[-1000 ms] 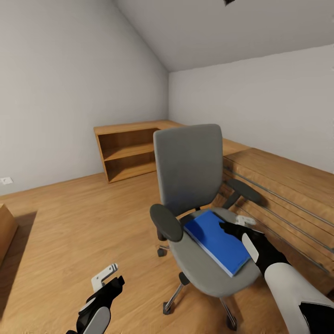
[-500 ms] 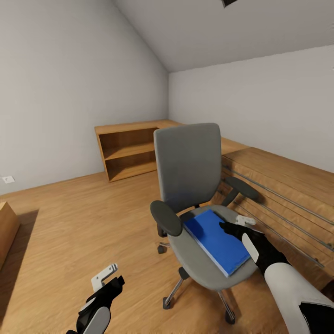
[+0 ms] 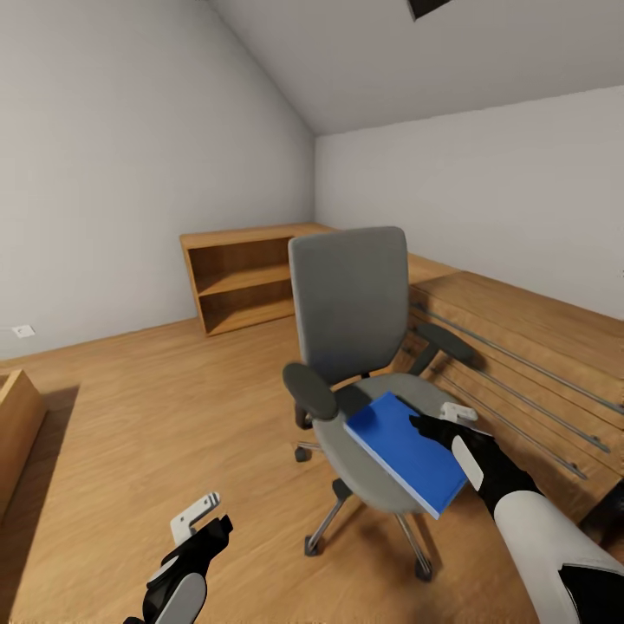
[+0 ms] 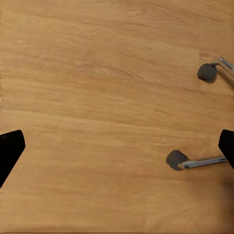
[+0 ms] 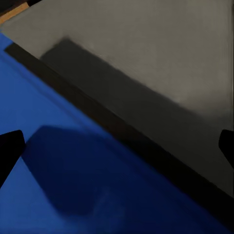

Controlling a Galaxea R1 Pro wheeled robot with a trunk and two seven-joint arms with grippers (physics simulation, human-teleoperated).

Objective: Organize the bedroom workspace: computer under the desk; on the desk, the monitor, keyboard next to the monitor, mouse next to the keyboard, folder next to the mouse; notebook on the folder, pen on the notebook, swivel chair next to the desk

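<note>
The swivel chair (image 3: 351, 347) stands on the wooden floor (image 3: 156, 433), its tall grey back upright, beside a low wooden unit (image 3: 529, 347) along the right wall; an open wooden shelf (image 3: 238, 282) sits in the far corner; the blue folder (image 3: 406, 451) lies at the seat's front right, its near corner jutting past the edge; the right gripper (image 3: 438, 425) is at the folder's right edge, spread wide and not closed on it, though whether the folder is clear of the seat I cannot tell; the left gripper (image 3: 204, 518) hangs low over the floor, spread wide and holding nothing, two chair castors (image 4: 176, 159) near it.
</note>
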